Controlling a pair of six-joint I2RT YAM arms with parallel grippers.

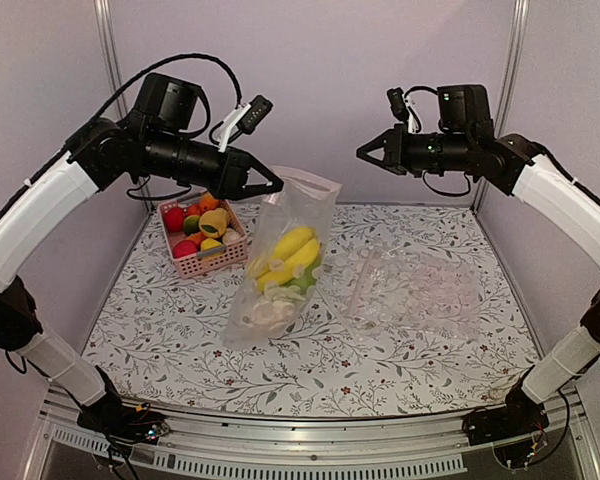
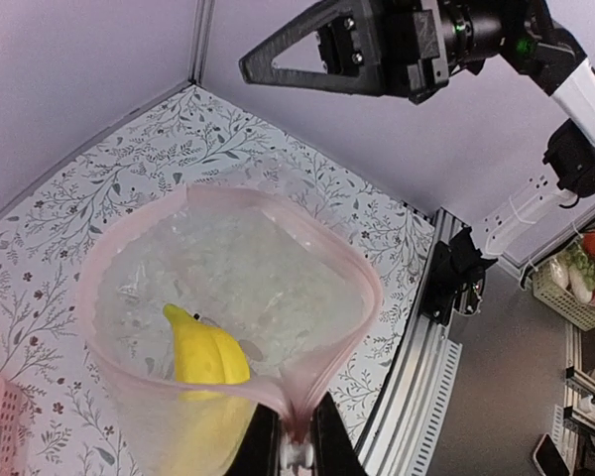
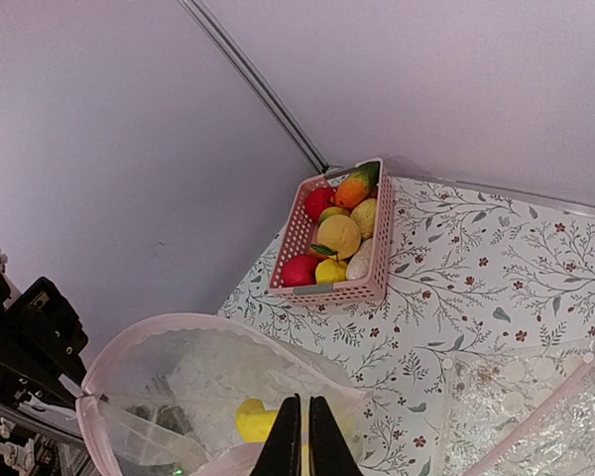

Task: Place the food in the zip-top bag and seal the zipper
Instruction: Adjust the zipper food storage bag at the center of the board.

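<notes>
left gripper (image 1: 276, 187) clenched on zip-top bag (image 1: 280, 270) rim, bag hanging mid-table, mouth open. right gripper (image 1: 362, 153) clenched, empty; free zipper (image 1: 320, 182) end lies at its 8 o'clock, top view, nearer this arm.

No words, labels, brands or numbers are legible in any view. The white cloth table cover (image 1: 180, 340) shows only printed leafy sprigs and small flowers.

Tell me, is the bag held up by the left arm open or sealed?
Open: the zipper spreads in a wide loop, and a banana shows through the mouth.
</notes>
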